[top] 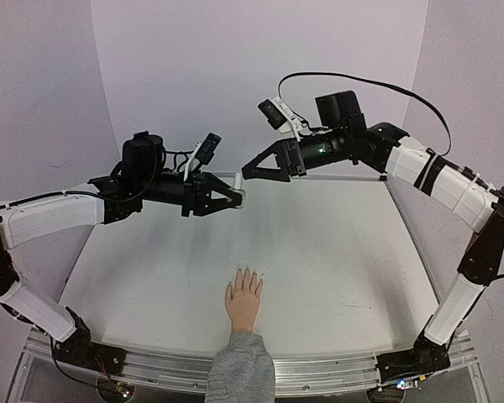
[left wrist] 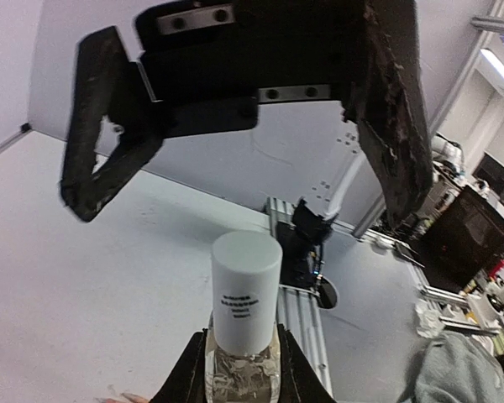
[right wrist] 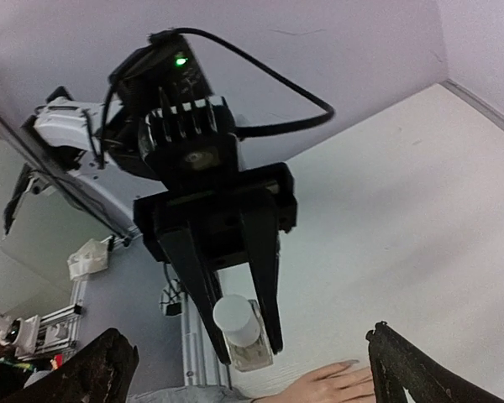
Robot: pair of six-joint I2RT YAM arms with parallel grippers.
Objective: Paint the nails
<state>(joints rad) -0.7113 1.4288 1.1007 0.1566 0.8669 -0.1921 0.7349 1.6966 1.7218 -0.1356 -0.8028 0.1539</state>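
Observation:
A small flesh-coloured hand (top: 244,300) with a grey sleeve cuff (top: 240,365) lies palm down at the table's near edge, its pale nails (top: 249,273) pointing toward the back wall. My left gripper (top: 235,199) hovers above the table, shut on a small clear bottle (left wrist: 244,369) with a white cap (left wrist: 245,290). My right gripper (top: 250,172) faces it from the right, open and holding nothing; the cap sits just short of its spread fingers (left wrist: 91,159). In the right wrist view the bottle (right wrist: 239,329) hangs above the hand (right wrist: 332,386).
The white table (top: 336,252) is walled at the back and sides. An aluminium rail (top: 319,369) runs along its near edge, and the arm bases are bolted there. Cluttered benches (left wrist: 470,243) stand beyond the table.

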